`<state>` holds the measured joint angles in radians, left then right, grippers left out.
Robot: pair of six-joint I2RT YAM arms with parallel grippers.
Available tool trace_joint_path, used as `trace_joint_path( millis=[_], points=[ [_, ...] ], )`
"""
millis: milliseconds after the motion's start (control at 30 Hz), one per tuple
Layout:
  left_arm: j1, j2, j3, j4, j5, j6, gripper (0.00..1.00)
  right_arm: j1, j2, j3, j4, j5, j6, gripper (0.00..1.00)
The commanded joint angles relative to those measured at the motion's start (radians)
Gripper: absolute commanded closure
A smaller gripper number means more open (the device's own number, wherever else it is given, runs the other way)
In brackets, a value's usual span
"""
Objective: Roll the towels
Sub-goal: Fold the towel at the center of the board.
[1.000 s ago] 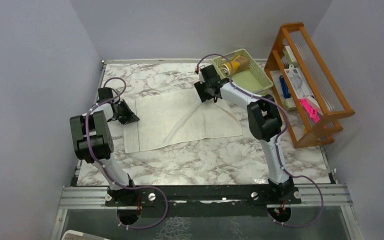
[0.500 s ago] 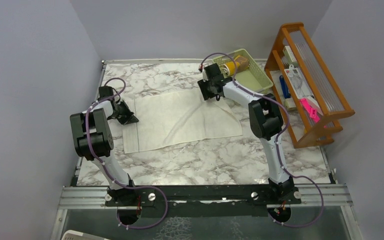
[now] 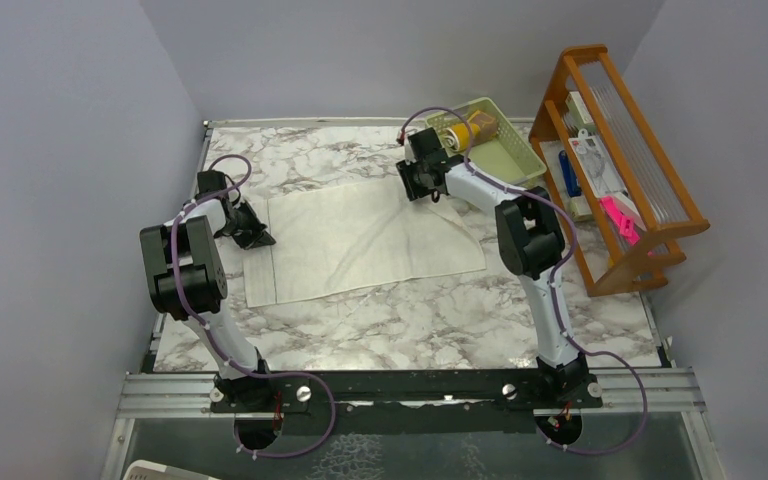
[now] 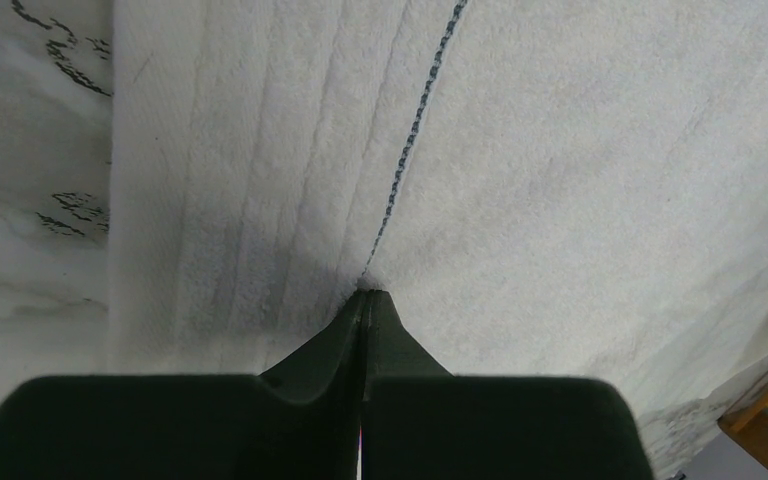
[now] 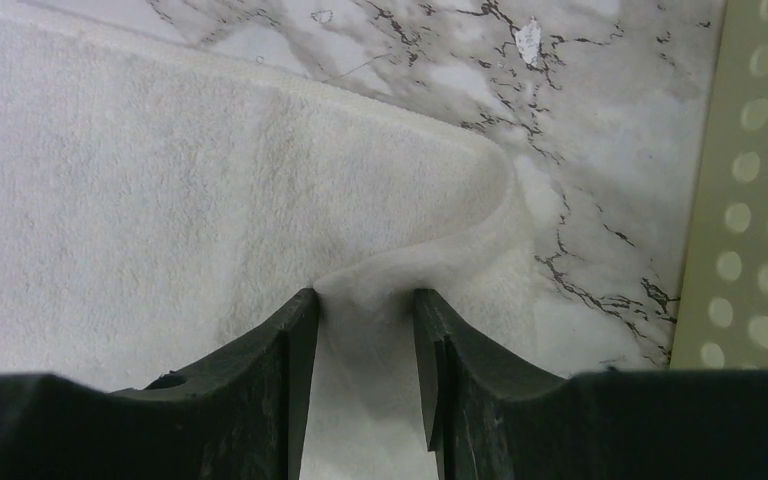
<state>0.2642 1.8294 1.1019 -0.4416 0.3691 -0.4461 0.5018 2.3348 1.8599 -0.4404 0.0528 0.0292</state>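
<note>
Towel flat mid-table, basket behind-right, rack at right edge
</note>
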Motion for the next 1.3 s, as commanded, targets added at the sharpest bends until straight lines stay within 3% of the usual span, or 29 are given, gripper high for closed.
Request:
trace_joint_path(
  millis=[0,200,400,633,900,1100,1167,1267],
  points=[
    [0.009,0.038,-0.010,-0.064,-0.157,0.059,1.00,-0.011,0.041,0.024,0.009,-0.021,0.014,0.64],
    [0.011,0.039,-0.010,-0.064,-0.155,0.056,1.00,-0.045,0.024,0.000,0.014,-0.049,0.048,0.84],
    [0.016,0.033,-0.007,-0.069,-0.174,0.062,1.00,-0.070,-0.054,-0.019,0.013,-0.087,0.056,0.85],
    [0.031,0.029,-0.002,-0.081,-0.204,0.068,1.00,-0.149,-0.159,-0.086,0.030,-0.248,0.143,0.85],
    [0.047,0.026,0.006,-0.090,-0.228,0.062,1.00,-0.186,-0.258,-0.176,0.058,-0.274,0.179,0.86],
    [0.049,-0.037,0.036,-0.071,-0.170,0.052,1.00,-0.190,-0.259,-0.184,0.057,-0.302,0.188,0.93],
    [0.049,-0.070,0.058,-0.058,-0.138,0.052,0.92,-0.191,-0.255,-0.182,0.056,-0.311,0.189,0.95],
    [0.049,-0.107,0.098,-0.030,-0.145,0.041,0.67,-0.192,-0.246,-0.174,0.049,-0.312,0.190,0.96]
  ],
)
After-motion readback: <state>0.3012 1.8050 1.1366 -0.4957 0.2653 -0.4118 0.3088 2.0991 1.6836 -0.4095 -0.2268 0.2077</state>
